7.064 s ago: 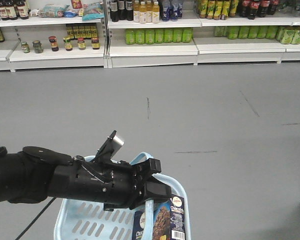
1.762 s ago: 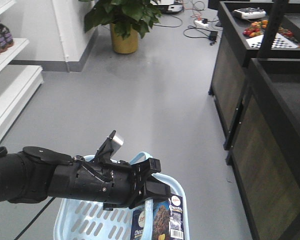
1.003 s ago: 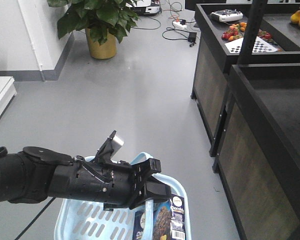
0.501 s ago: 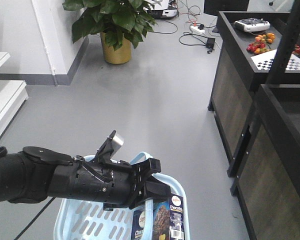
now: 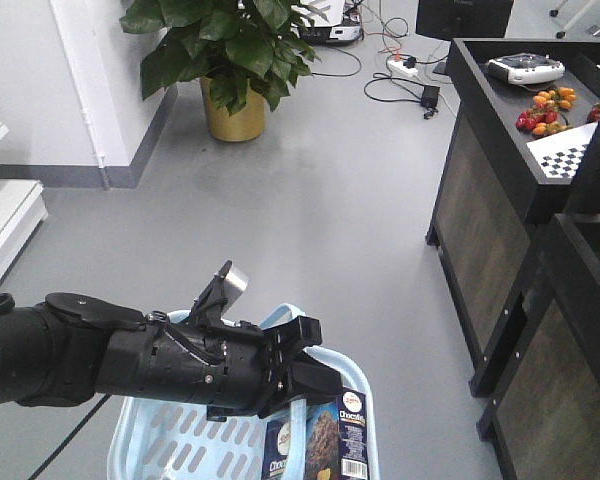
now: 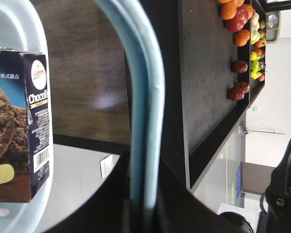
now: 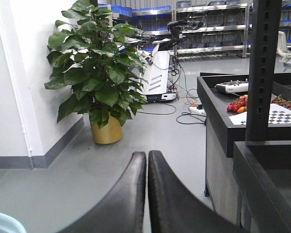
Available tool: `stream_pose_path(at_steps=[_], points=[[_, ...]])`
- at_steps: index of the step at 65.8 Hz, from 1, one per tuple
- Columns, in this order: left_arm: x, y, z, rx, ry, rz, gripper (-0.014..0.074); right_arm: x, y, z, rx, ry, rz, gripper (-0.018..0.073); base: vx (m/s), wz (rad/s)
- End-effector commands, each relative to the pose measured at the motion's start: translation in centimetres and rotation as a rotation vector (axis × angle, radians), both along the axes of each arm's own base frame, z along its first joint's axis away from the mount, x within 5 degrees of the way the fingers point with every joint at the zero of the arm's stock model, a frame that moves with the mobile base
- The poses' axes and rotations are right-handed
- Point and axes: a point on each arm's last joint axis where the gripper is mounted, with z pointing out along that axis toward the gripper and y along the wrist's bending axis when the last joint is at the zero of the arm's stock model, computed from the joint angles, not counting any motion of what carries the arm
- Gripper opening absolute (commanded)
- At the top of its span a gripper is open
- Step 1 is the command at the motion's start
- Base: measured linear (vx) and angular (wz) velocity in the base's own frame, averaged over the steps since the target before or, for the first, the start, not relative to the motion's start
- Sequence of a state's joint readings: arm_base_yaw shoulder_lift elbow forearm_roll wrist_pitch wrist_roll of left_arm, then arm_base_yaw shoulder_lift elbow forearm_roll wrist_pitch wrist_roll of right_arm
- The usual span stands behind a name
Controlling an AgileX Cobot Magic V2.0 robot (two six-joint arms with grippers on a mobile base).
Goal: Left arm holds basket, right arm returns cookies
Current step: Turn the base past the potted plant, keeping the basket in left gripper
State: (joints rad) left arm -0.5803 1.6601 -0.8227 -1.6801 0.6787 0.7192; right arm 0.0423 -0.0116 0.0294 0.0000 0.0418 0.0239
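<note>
My left arm (image 5: 130,360) reaches across the lower left of the front view. Its gripper (image 5: 298,385) is shut on the pale blue handle (image 6: 148,111) of the light blue basket (image 5: 170,440). The navy cookie box (image 5: 320,440) stands inside the basket at its right end; it also shows in the left wrist view (image 6: 19,126). My right gripper (image 7: 147,154) is shut and empty, held in the air over the floor, out of the front view. A corner of the basket (image 7: 2,224) shows at the lower left of the right wrist view.
A potted plant in a gold pot (image 5: 230,60) stands ahead by the white wall. Black display stands (image 5: 520,180) with fruit (image 5: 545,105) line the right side. A white shelf edge (image 5: 5,230) is at the left. Grey floor (image 5: 310,230) lies ahead.
The view has moved forward over the last second: the plant came nearer, the black stands slid to the right. The left arm, basket and cookie box keep their pose.
</note>
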Motion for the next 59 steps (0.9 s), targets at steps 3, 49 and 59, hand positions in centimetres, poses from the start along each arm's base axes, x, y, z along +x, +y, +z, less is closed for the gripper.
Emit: stream_pose_path(at_steps=[3, 49, 59], points=[[-0.11, -0.34, 2.68, -0.107, -0.027, -0.004, -0.0006, -0.12, 0.0, 0.73, 0.002, -0.082, 0.0, -0.0009, 0.29, -0.05], [-0.11, -0.34, 2.68, -0.107, -0.027, -0.004, -0.0006, -0.12, 0.0, 0.73, 0.002, -0.082, 0.0, -0.0009, 0.31, 0.0], [-0.11, -0.34, 2.68, -0.107, -0.027, -0.004, -0.0006, -0.12, 0.0, 0.73, 0.002, -0.082, 0.0, -0.0009, 0.33, -0.01]])
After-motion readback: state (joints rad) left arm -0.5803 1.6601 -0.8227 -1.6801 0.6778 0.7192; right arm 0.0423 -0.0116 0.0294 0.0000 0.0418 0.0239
